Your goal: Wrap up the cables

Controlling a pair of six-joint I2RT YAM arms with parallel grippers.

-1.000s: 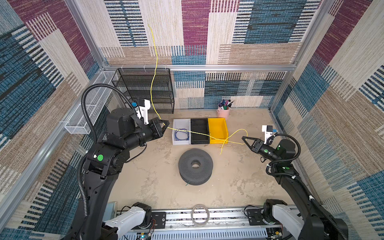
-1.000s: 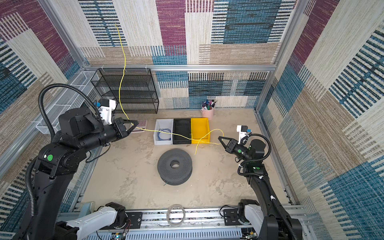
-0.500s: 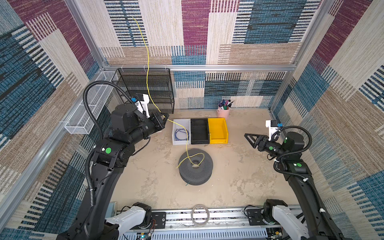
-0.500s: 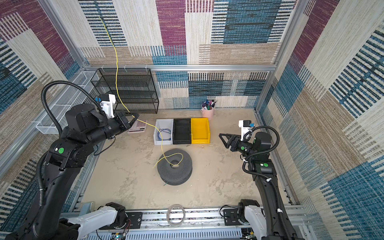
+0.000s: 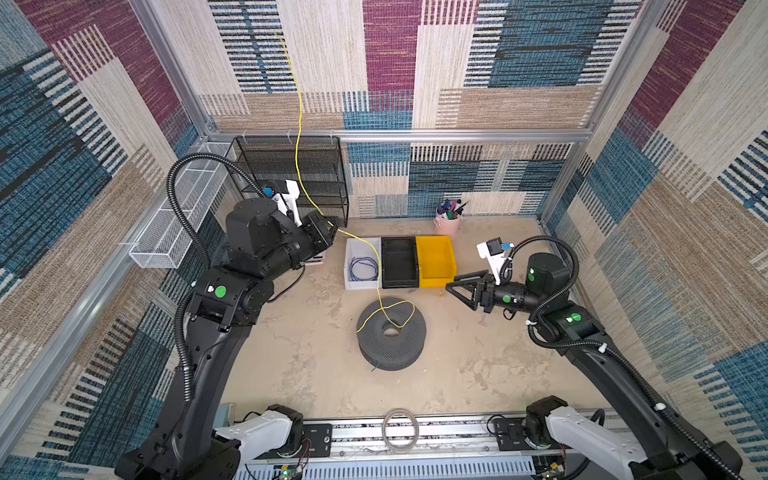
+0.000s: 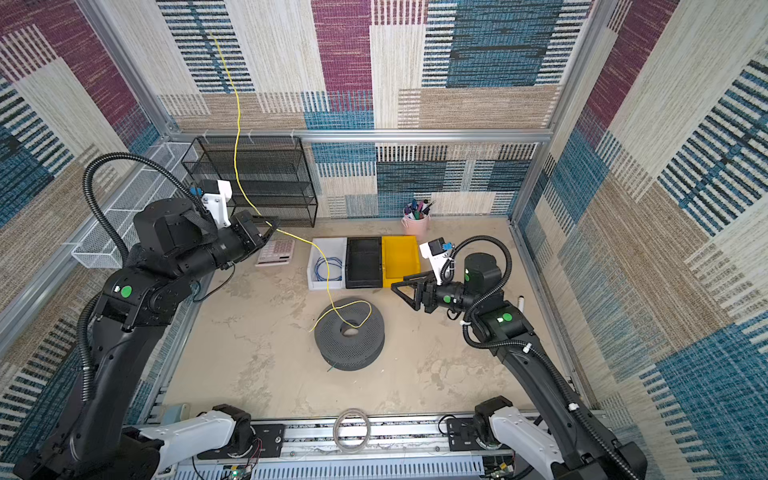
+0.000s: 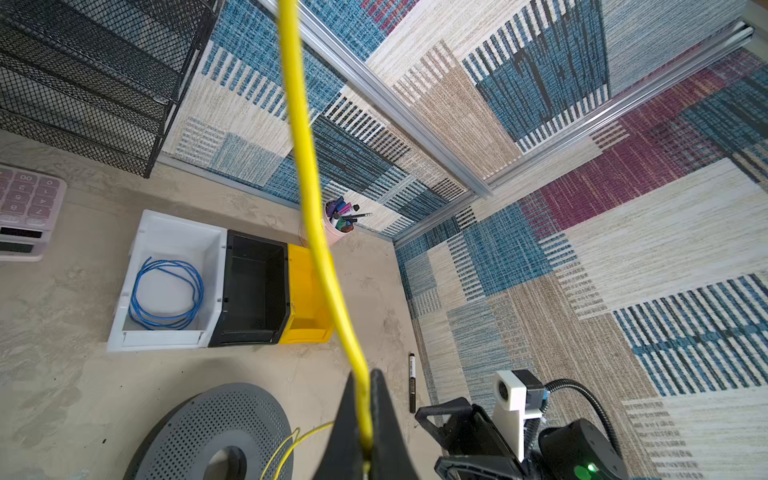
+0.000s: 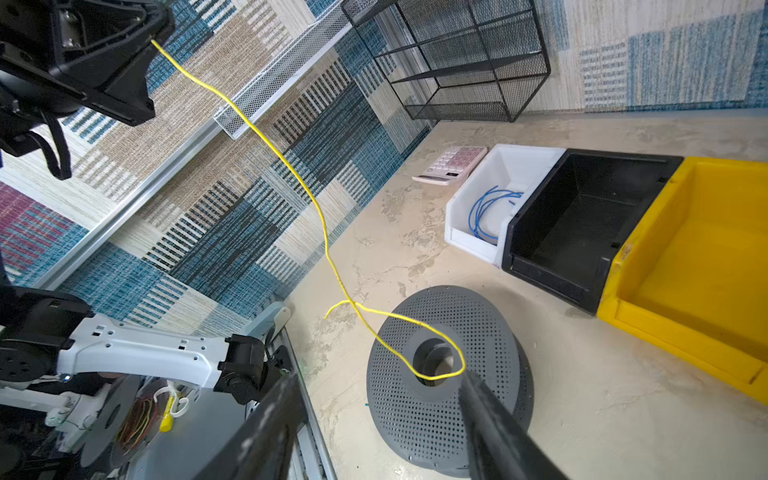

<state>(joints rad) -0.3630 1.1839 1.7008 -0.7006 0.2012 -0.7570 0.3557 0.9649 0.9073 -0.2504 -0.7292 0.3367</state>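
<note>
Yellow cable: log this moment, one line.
yellow cable: in shut left jaws, looped on grey spool | right jaws: open | blue cable: in white bin

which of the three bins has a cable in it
The white bin, at the row's end next to the black bin: the coiled blue cable lies inside it. The black bin and the yellow bin hold nothing.

**Desk** (image 5: 478, 365): beige, mottled surface, walled on three sides.
- Far left: black mesh rack (image 5: 324, 174), standing against the back wall.
- Just near of the rack: pink calculator (image 6: 276, 251), lying flat.
- Centre far: three open bins in a touching row. Left to right they are the white bin (image 5: 349, 266), black bin (image 5: 399, 284) and yellow bin (image 5: 436, 259).
- Beyond the yellow bin: pink cup of pens (image 5: 448, 224), upright.
- Centre: grey perforated spool (image 5: 409, 332), lying flat, apart from the bins.
- Right edge, by the wall: black marker (image 7: 411, 382), lying flat.
</note>
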